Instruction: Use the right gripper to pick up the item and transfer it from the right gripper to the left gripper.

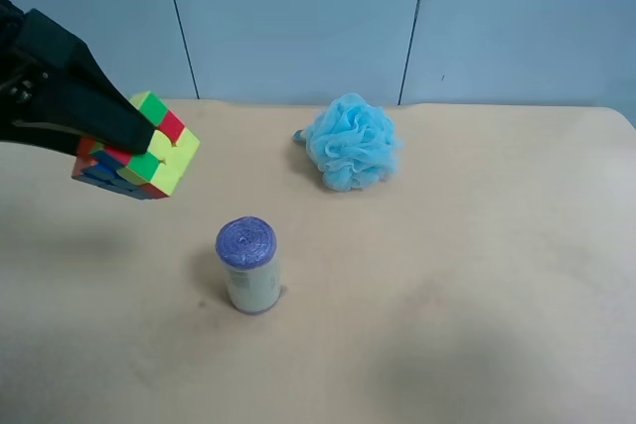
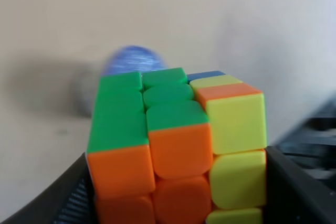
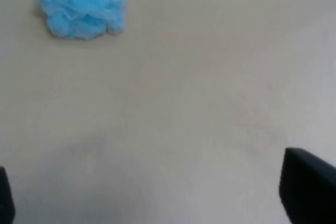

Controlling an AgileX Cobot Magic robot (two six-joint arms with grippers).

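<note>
The item, a small puzzle cube [image 1: 149,158] with red, green, yellow and blue squares, hangs above the table at the exterior high view's left. My all-black left gripper [image 1: 124,141] is shut on it. In the left wrist view the cube [image 2: 173,145] fills the middle, with green, orange and yellow faces showing, and a black finger [image 2: 299,192] presses each side. My right gripper [image 3: 157,198] is out of the exterior high view. Its wrist view shows two black fingertips [image 3: 307,187] far apart over bare table, open, with nothing between them.
A fluffy light-blue bath pouf [image 1: 353,143] lies at the back middle of the beige table [image 1: 477,275], and shows as the pouf [image 3: 79,3] in the right wrist view. A white cylinder with a purple top [image 1: 248,265] stands upright near the middle, below the cube.
</note>
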